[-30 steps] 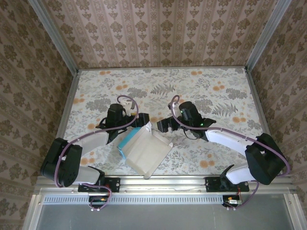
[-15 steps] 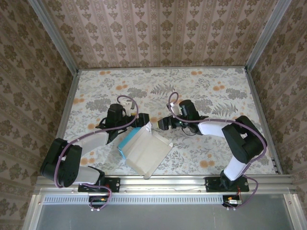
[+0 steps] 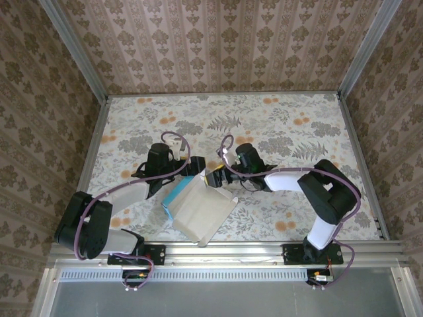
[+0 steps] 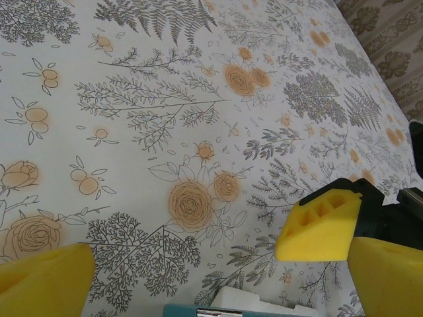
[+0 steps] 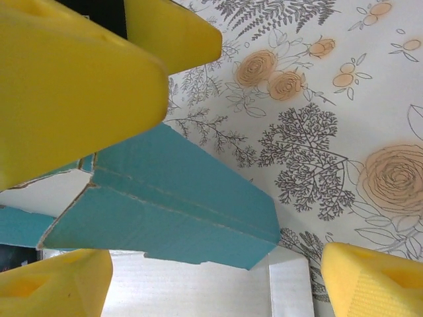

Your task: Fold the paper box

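1. The paper box (image 3: 198, 208) lies half-formed on the table (image 3: 297, 125), near the front edge between the 2 arms. Its white face is up and 1 turquoise wall is raised.
2. The left gripper (image 4: 221, 261) hovers at the box's far corner, jaws spread wide, holding nothing.
3. The right gripper (image 3: 215, 177) meets it there, jaws spread around a turquoise flap (image 5: 172, 198) that is not pinched.
4. The step in hand is probably seizing that flap. The next move calls for a square pinch, then folding it inward.

The paper box (image 5: 172, 198) is turquoise and white; the table (image 3: 297, 125) bears grey-and-orange floral print.
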